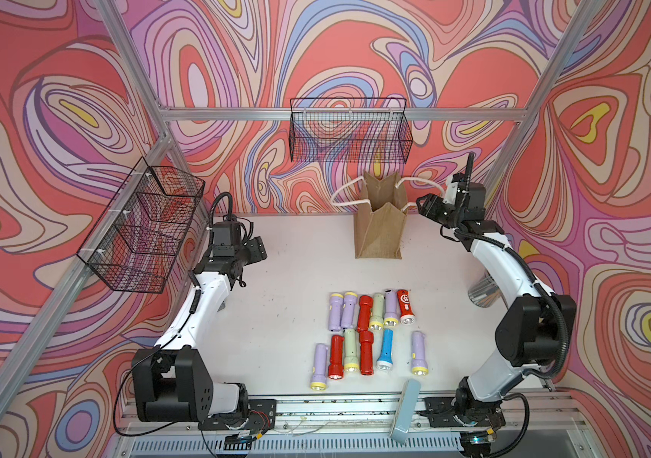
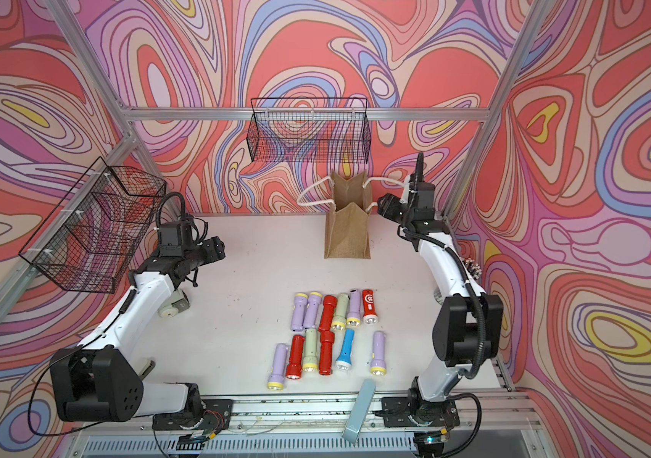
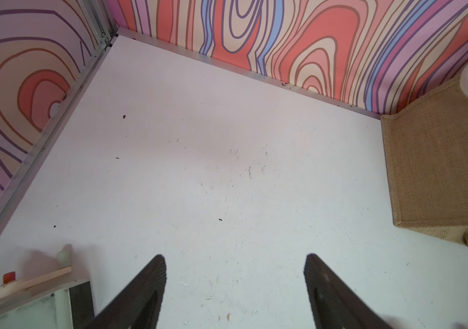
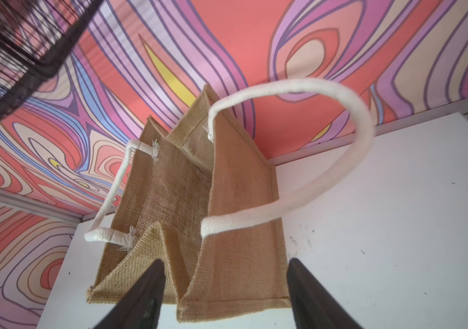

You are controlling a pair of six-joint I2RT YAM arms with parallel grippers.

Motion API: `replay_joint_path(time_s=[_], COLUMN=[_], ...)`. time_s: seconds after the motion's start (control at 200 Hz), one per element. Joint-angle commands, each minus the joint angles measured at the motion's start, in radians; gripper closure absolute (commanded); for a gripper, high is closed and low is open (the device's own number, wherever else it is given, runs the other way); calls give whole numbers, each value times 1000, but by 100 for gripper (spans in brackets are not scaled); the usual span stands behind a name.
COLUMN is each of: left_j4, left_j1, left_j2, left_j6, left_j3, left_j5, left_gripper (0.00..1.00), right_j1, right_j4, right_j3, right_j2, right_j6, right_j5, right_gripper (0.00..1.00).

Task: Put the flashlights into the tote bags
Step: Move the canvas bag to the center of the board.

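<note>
Flashlights (image 1: 364, 313) in two rows on the surface (image 1: 284, 277), bag (image 1: 379, 234) upright at the back.
Twelve lie side by side near the front middle, six to a row, in lilac, red, pale green and one blue. None is in the bag, which stands well apart from them near the back wall (image 1: 236, 178), mouth open and white handles (image 4: 292, 85) looped out to each side. Right fingers (image 4: 148, 290) are spread with nothing between them, level with the bag's top and just beside the handle on that arm's side; whether they touch it cannot be told. Left fingers (image 3: 150, 284) are likewise spread and bare, above open surface at the back left, with the bag off to one side. Two wire baskets (image 1: 349, 131) hang on the walls.
</note>
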Motion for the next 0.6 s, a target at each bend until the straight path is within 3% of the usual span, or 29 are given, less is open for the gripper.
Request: replay_joint_path(time_s=[0.0, 0.396, 0.596], left_j4=[-51, -65, -60], left_j1=[-7, -14, -20], left_j2=[26, 67, 56], left_j6=[-7, -15, -18], left_j3=[36, 81, 79], left_j5=[18, 43, 25], left_gripper=[21, 21, 21], right_j1=[35, 70, 82], right_j4=[-81, -235, -248], right_j3=[75, 216, 252], right_j2=[57, 188, 232], right_j6=[-5, -39, -42], right_j5=[8, 91, 88], right_gripper=[30, 32, 44])
